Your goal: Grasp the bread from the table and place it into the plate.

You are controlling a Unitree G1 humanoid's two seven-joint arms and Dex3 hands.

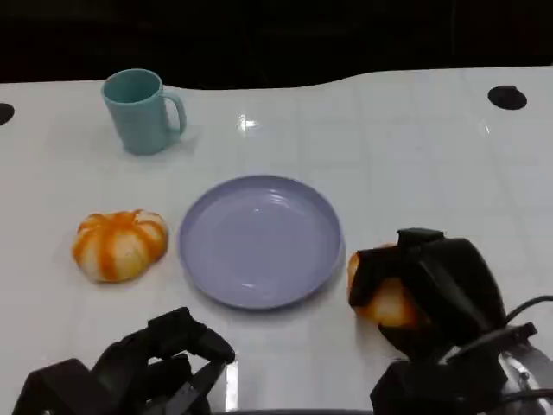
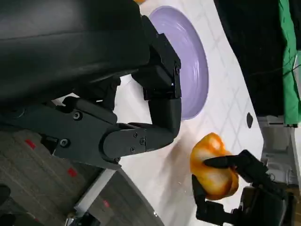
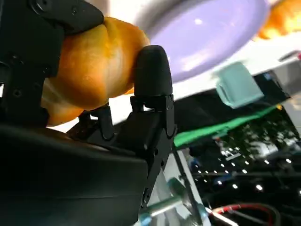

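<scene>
A golden-orange bread roll (image 1: 387,300) sits just right of the lilac plate (image 1: 259,240), and my right hand (image 1: 441,294) grips it from the near side. The right wrist view shows black fingers (image 3: 150,70) wrapped around the bread (image 3: 89,70), with the plate (image 3: 211,33) beyond. In the left wrist view the held bread (image 2: 214,165) is close to the tabletop beside the plate (image 2: 193,70); whether it touches the table I cannot tell. My left hand (image 1: 147,367) is low at the near left edge, its fingers (image 2: 160,108) curled around nothing.
An orange-and-white pumpkin-shaped bun (image 1: 119,245) lies left of the plate. A teal mug (image 1: 140,111) stands at the back left. The plate holds nothing. A dark round spot (image 1: 507,97) marks the table's far right.
</scene>
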